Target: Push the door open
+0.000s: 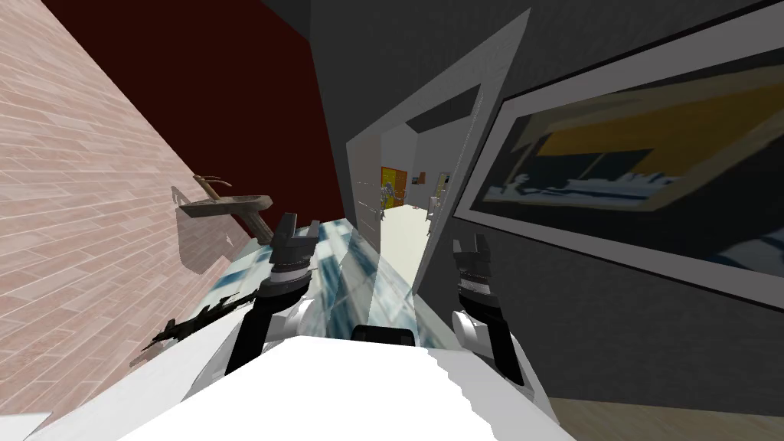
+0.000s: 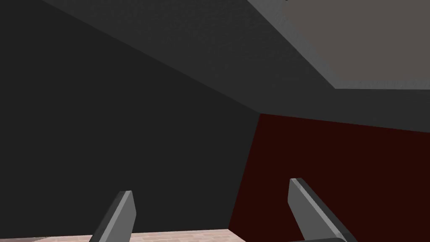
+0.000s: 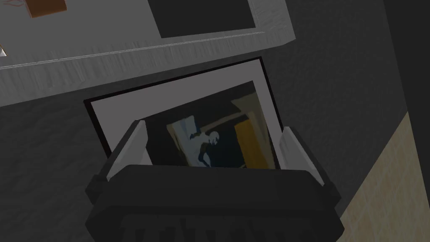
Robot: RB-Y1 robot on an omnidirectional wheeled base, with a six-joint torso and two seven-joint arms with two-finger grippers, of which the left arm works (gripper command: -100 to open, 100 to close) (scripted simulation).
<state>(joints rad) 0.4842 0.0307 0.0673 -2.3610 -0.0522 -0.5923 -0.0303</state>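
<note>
Door: partly open, the far room showing beside it, so you may judge the push partly done. Short of the door, left gripper and right gripper hang spread, empty, touching nothing.

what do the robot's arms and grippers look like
The left arm and right arm have black forearms with white rounded joint shells and ribbed grey-and-black wrist rings. The left gripper and right gripper are dark boxes, each carrying two thin, flat, blade-like grey fingers.
</note>
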